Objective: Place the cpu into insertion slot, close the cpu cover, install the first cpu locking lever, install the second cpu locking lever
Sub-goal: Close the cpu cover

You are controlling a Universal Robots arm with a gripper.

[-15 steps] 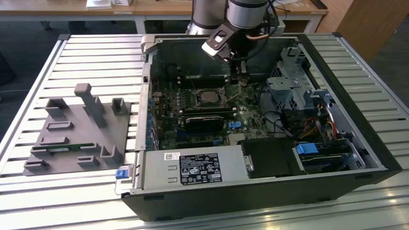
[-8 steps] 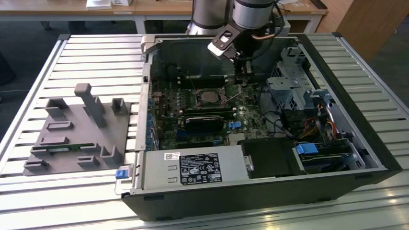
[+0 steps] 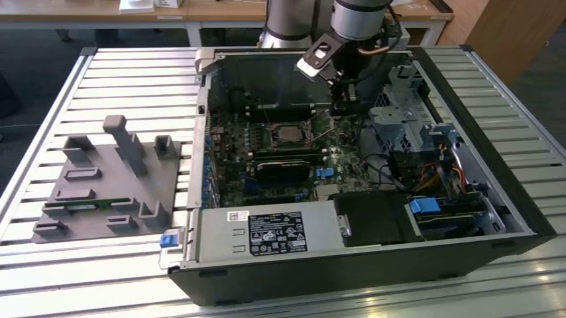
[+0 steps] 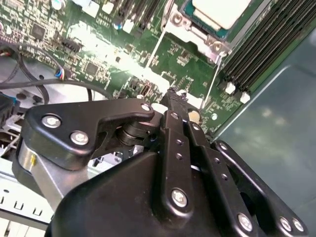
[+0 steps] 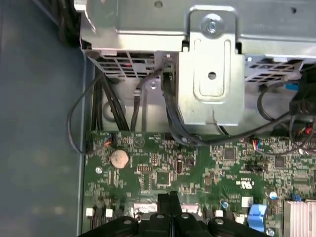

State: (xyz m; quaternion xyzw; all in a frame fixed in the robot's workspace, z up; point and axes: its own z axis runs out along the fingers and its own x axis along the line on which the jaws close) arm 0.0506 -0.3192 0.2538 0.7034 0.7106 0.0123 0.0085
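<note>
A: Progress?
B: The cpu point(image 3: 287, 134) is sitting in the insertion slot point(image 4: 213, 45), centre of the exterior view; levers point(image 4: 157, 42) are looking unlatched
A: Gripper?
B: The gripper point(image 3: 343, 109) is hovering just upper right of it, fingers point(image 4: 173, 128) pressed together, empty. Second wrist view is showing those lever rods; first wrist view, the coin cell point(image 5: 119, 158)

The small, flat square cpu point(image 4: 222, 11) has a dull, pale silver-grey metal top. The square insertion slot point(image 4: 213, 46) around it shows a brighter silvery metal rim. The black pincer point(image 4: 174, 96) looks matt, with shiny steel screws. The green circuit board point(image 5: 163, 173) is slightly glossy. The grey drive cage point(image 5: 212, 74) is bare sheet metal, and the slatted desk point(image 3: 132, 73) is pale brushed metal.
</note>
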